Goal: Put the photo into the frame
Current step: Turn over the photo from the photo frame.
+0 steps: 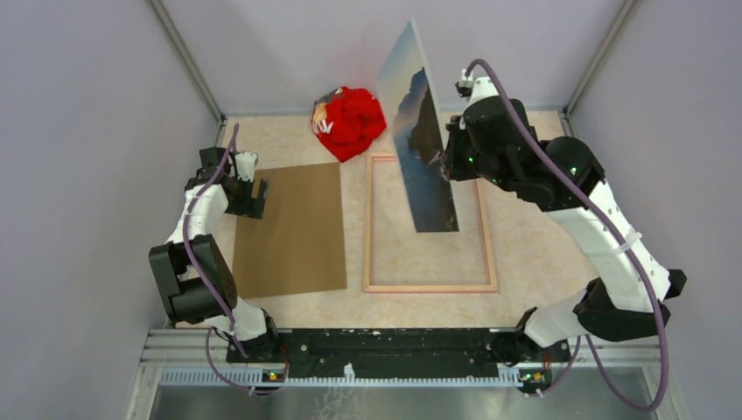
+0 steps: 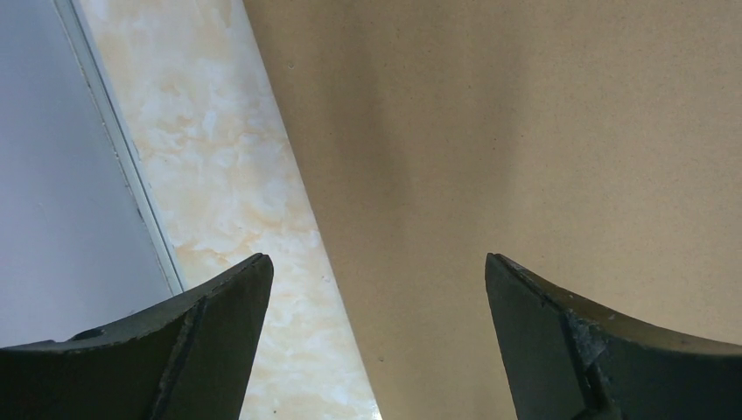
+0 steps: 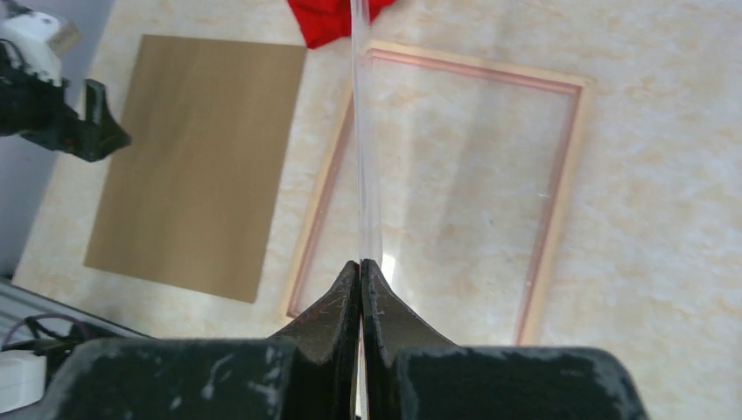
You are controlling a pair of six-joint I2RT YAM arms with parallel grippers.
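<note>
1. The right gripper (image 3: 361, 262) has its fingers pressed together on one edge of the photo (image 1: 420, 149). Only the thin sheet sits between the pads.
2. The photo stands on edge, roughly upright, above the frame (image 1: 429, 287). The printed side with dark mountains and blue water faces the left arm's side.
3. In the right wrist view the photo is seen edge-on. It shows as a thin pale line running from the fingertips out toward the red cloth bundle (image 1: 350, 122).
4. The photo's near lower corner falls inside the frame's opening in the top view. Whether it touches anything there cannot be told.
5. The frame lies flat on the table (image 1: 542, 254), light wood side up, with a pink inner lip. The marbled tabletop shows through its opening. The photo is not seated in it.
6. The brown hardboard panel (image 1: 293, 232) lies flat on the table just left of the frame, apart from it.
7. The left gripper (image 2: 376, 262) hangs over the panel's left edge with its jaws spread wide and nothing between them. One of its fingers (image 2: 236, 306) is over bare table and the other over the panel.
8. The red cloth bundle sits at the far side of the table, near the frame's far left corner.
</note>
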